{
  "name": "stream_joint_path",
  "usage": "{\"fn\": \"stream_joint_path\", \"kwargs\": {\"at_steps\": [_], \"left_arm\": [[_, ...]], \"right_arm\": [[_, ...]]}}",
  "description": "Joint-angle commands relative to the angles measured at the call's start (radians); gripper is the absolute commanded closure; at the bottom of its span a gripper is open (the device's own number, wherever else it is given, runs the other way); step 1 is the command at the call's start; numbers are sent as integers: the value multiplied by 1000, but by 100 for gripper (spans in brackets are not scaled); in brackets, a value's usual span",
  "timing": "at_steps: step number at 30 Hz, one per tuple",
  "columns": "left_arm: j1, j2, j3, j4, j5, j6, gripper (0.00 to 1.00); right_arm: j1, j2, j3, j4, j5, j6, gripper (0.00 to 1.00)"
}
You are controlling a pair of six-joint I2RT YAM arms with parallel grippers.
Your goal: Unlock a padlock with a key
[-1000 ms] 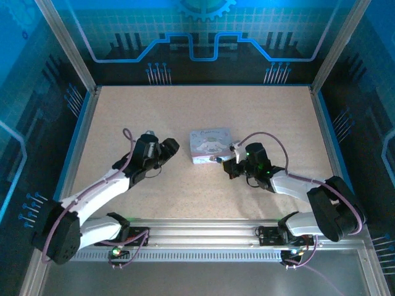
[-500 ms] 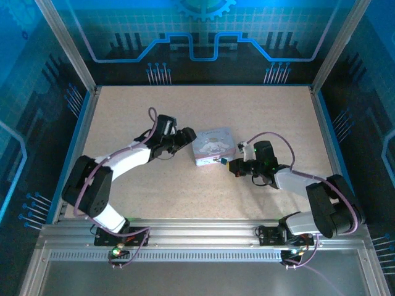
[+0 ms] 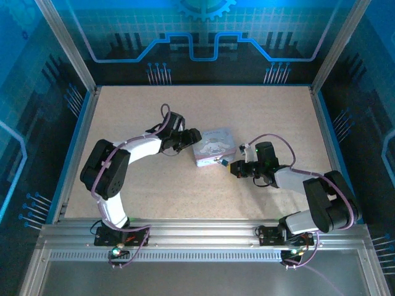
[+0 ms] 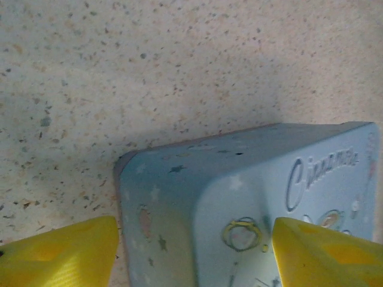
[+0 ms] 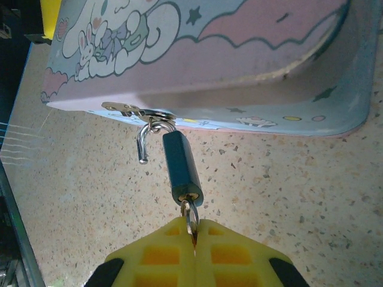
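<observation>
The dark bluish padlock [image 5: 181, 170] hangs from the hasp [image 5: 134, 110] on the tin's front edge. Its thin shackle [image 5: 143, 143] is swung out, with the free end loose. The small silvery key [image 5: 191, 216] sits in the keyhole at the padlock's bottom. My right gripper [image 5: 194, 239] is shut on the key's head. From above, the right gripper [image 3: 229, 165] is at the tin's near right corner. My left gripper [image 4: 194, 257] is open, and its yellow fingers [image 4: 60, 254] straddle a corner of the tin [image 4: 251, 191]. The left gripper [image 3: 191, 137] is at the tin's left end.
The pale blue-lilac cartoon-printed tin [image 3: 213, 145] lies mid-table on the speckled tabletop [image 3: 154, 111]. Blue side rails [image 3: 77, 145] and dark enclosure walls border the table. Open tabletop lies behind and in front of the tin.
My left arm has swung right and forward, and its gripper has reached the tin's left end. The tin has turned slightly. The right gripper has shifted a little while staying at the tin's front.
</observation>
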Motion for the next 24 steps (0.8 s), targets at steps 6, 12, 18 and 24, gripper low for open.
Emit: {"fn": "stream_joint_path", "kwargs": {"at_steps": [6, 12, 18, 24], "left_arm": [[4, 2, -28, -21, -16, 23, 34], [4, -23, -73, -16, -28, 25, 35], [4, -54, -126, 11, -37, 8, 35], [3, -82, -178, 29, -42, -11, 35]], "right_arm": [[-18, -6, -22, -85, 31, -9, 79], [-51, -82, 10, -163, 17, -66, 60], [-76, -82, 62, -87, -100, -34, 50], [-75, 24, 144, -22, -127, -3, 48]]}}
